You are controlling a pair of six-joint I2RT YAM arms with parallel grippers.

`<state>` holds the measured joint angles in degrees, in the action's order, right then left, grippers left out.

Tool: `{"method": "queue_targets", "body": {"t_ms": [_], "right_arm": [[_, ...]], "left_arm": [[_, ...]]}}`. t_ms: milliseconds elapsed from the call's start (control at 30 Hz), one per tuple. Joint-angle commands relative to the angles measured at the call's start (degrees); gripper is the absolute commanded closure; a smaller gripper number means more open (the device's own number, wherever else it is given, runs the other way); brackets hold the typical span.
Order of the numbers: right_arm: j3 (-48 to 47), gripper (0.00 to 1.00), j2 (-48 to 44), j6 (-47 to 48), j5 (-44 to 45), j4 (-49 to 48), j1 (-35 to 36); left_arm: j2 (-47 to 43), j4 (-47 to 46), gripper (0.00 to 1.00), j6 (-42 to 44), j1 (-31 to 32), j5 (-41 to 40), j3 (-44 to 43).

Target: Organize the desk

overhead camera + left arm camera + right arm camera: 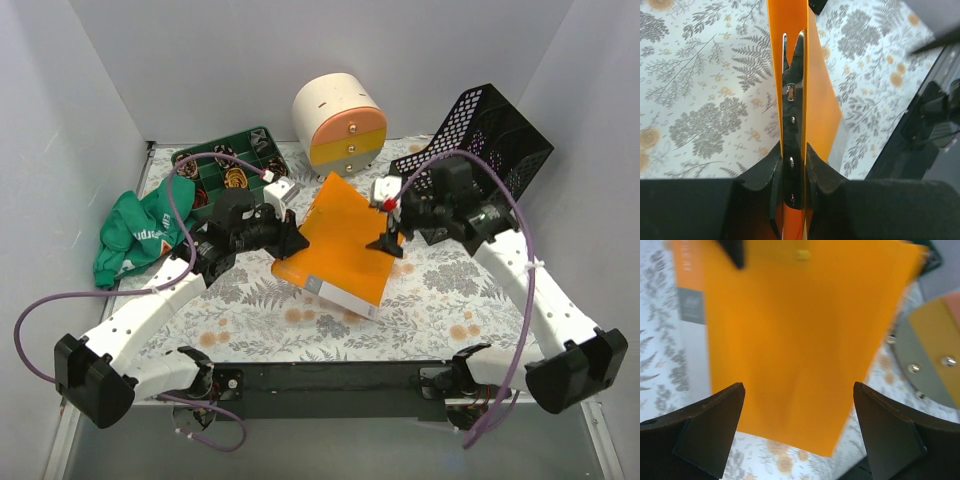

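The desk (450, 300) has a pale fern-and-flower print and a black front edge. An orange folder (345, 245) is at its middle, tilted up on its left side. My left gripper (290, 238) is shut on the folder's left edge. In the left wrist view the folder (822, 100) runs edge-on between the closed fingers (765, 172), above the desk (705, 100). My right gripper (388, 240) is open and empty at the folder's right edge. In the right wrist view the folder (800, 330) fills the space ahead of the open jaws (800, 395).
A green cloth (140, 235) lies at the left edge. A green compartment tray (225, 170) sits at the back left. A round white, yellow and orange drawer unit (340, 122) stands at the back, also in the right wrist view (935, 345). A black mesh basket (485, 135) leans at the back right.
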<state>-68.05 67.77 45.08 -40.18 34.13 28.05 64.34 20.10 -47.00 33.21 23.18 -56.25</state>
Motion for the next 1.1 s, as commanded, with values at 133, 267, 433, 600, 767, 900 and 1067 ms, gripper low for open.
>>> {"method": "queue_targets", "body": {"t_ms": [133, 267, 433, 600, 767, 900, 1067], "right_arm": [[-17.9, 0.05, 12.29, 6.41, -15.0, 15.86, -12.23], [-16.68, 0.08, 14.41, 8.62, -19.23, 18.52, -9.69], [-16.32, 0.11, 15.9, 9.15, -21.6, 18.43, -7.58], [-14.83, 0.27, 16.87, 9.41, -21.87, 18.52, -3.63], [-13.69, 0.81, 15.91, 9.41, -23.97, 18.78, -2.92], [-12.2, 0.99, 13.36, 9.68, -23.8, 18.69, -3.0], [-11.49, 0.99, 10.46, 8.71, -27.12, 18.69, -5.63]], "left_arm": [[-2.55, 10.58, 1.0, 19.22, 0.1, 2.92, -7.47], [-0.97, 11.63, 1.0, 21.51, 0.01, 5.2, -10.72], [-0.18, 11.81, 1.0, 22.39, 0.1, 7.93, -13.53], [0.09, 10.93, 1.0, 23.1, 0.01, 10.57, -15.03], [0.26, 9.96, 1.0, 23.62, 0.1, 10.75, -15.91], [-0.79, 7.07, 0.98, 22.32, 0.01, 11.01, -13.98], [-8.23, -6.95, 0.23, 12.74, 0.01, 5.93, -7.13]]}}
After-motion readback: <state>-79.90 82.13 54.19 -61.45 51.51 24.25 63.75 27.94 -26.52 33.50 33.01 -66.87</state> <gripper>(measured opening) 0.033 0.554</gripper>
